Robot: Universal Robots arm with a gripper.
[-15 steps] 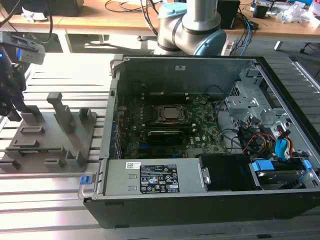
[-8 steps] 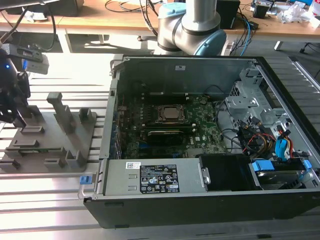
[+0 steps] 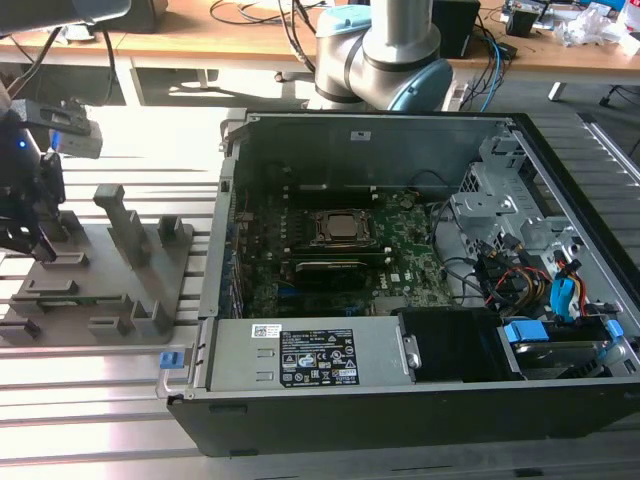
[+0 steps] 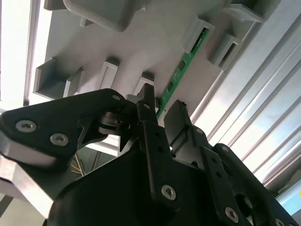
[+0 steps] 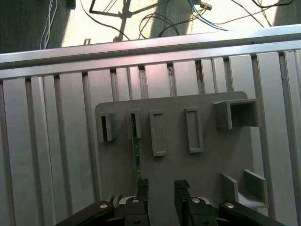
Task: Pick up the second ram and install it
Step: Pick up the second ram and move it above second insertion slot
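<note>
Partly open, my pincer (image 5: 162,188) hung low over the grey holder plate (image 5: 207,160), at about nine o'clock in the exterior view. It had hold of nothing, and a clear gap stood between its fingers (image 4: 146,110). The second ram (image 5: 136,155) stood on edge in its slots on that plate, its near end close to my fingertips.

I judged the task barely begun. The stick was neither gripped nor lifted, and it was well apart from the open computer case (image 3: 350,130), which sat at three o'clock from the plate on the slatted desk (image 5: 47,141). Picking up and seating were both left to do.

I could not tell whether the stick's near end lay inside the gap or just beside one finger, for the two wrist views seemed to disagree. On the motherboard (image 3: 400,265) the memory slots were too dark to make out, so I could not say whether a first stick sat there. The exterior view's edge cut off part of my pincer.
</note>
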